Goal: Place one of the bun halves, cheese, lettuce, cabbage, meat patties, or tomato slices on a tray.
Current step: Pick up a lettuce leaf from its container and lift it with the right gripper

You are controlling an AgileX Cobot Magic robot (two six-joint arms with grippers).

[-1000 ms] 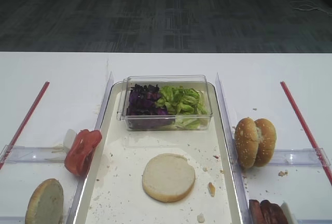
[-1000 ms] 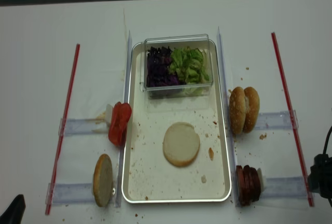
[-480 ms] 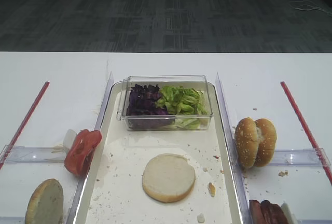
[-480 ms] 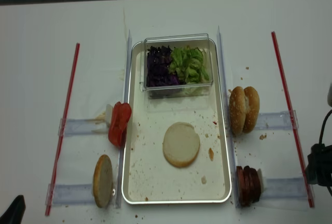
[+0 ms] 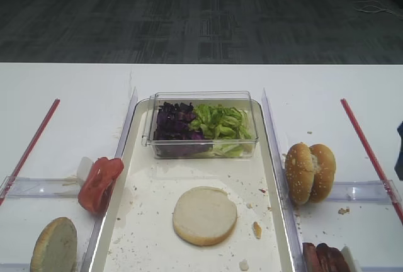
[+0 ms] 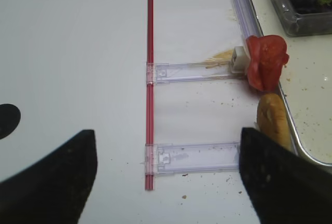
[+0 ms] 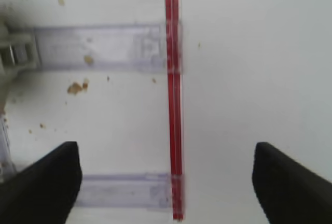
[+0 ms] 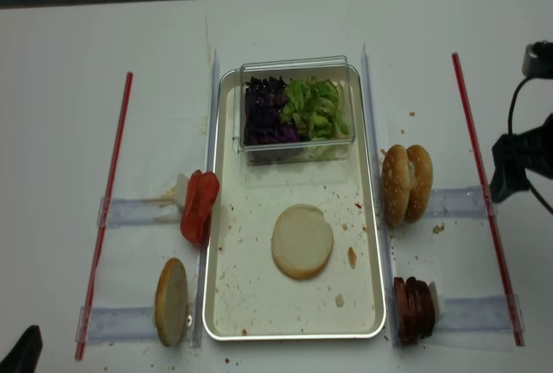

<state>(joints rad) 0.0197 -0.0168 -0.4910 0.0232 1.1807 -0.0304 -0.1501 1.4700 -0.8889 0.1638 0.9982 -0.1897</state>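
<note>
The right tool [image 7: 166,180] hangs with its two dark, blunt fingers spread wide and nothing between them, over matte white worktop [image 7: 249,79]; directly beneath runs a thin glossy red strip [image 7: 173,94] crossed by frosted clear plastic rails [image 7: 98,47] dusted with tan crumbs. Inward from it stand two sesame-crusted bun halves [image 8: 407,183] on edge, touching, with dark reddish-brown meat patties [image 8: 414,308] nearer the front. Further in lies the long white tray [image 8: 226,304] with shiny raised rim, holding a pale round bun base [image 8: 301,240] and a clear box [image 8: 298,144] of crinkly green lettuce [image 8: 315,107] and purple cabbage [image 8: 263,111]. The left tool [image 6: 166,175] is likewise spread wide and empty; ahead and to its right sit glossy red tomato slices [image 6: 266,61].
</note>
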